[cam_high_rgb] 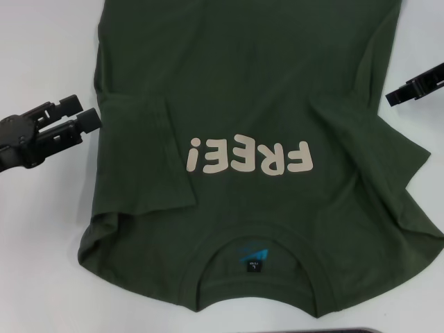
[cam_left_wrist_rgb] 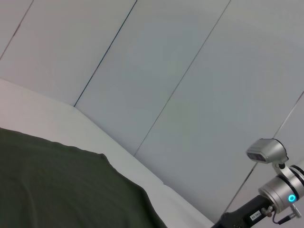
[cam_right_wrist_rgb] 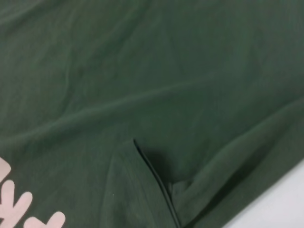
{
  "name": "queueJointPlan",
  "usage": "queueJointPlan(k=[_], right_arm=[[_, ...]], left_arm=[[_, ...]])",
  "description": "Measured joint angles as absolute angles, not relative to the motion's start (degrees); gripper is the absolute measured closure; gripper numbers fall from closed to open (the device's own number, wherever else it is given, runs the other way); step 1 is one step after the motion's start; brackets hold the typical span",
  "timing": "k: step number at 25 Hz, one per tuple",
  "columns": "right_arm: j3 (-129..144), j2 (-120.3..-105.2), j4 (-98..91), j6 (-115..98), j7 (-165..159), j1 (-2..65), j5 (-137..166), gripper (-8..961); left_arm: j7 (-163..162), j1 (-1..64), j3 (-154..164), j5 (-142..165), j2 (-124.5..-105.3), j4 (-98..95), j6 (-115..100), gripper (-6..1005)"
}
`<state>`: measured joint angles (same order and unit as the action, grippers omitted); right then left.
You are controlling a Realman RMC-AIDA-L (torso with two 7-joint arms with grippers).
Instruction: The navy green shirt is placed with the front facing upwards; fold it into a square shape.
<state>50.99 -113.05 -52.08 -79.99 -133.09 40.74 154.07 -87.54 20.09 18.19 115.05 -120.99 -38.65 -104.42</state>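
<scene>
Head view: shirt (cam_high_rgb: 250, 125) runs lengthwise away from the robot — left gripper (cam_high_rgb: 66, 125) open and empty just beside its left edge, right gripper (cam_high_rgb: 416, 87) near the right edge, its opening hidden

1. A white table (cam_high_rgb: 41, 263) is carrying everything.
2. The navy green shirt (cam_high_rgb: 243, 90) is lying flat on it, front up, collar toward the robot, left sleeve lying folded in over the body.
</scene>
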Motion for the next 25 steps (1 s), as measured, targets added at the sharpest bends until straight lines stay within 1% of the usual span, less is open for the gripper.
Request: queueJointPlan(k=[6, 25], right_arm=[[51.73, -114.31, -53.47, -78.49, -129.29, 40.87, 154.33, 624], [53.69, -115.41, -50.77, -79.99, -126.35, 41.13, 154.37, 625]], left_arm=[[-87.98, 20.38, 18.19, 115.05, -121.02, -38.51, -104.08, 219], [-88.16, 20.91, 18.19, 115.05, -121.02, -38.49, -103.79, 217]])
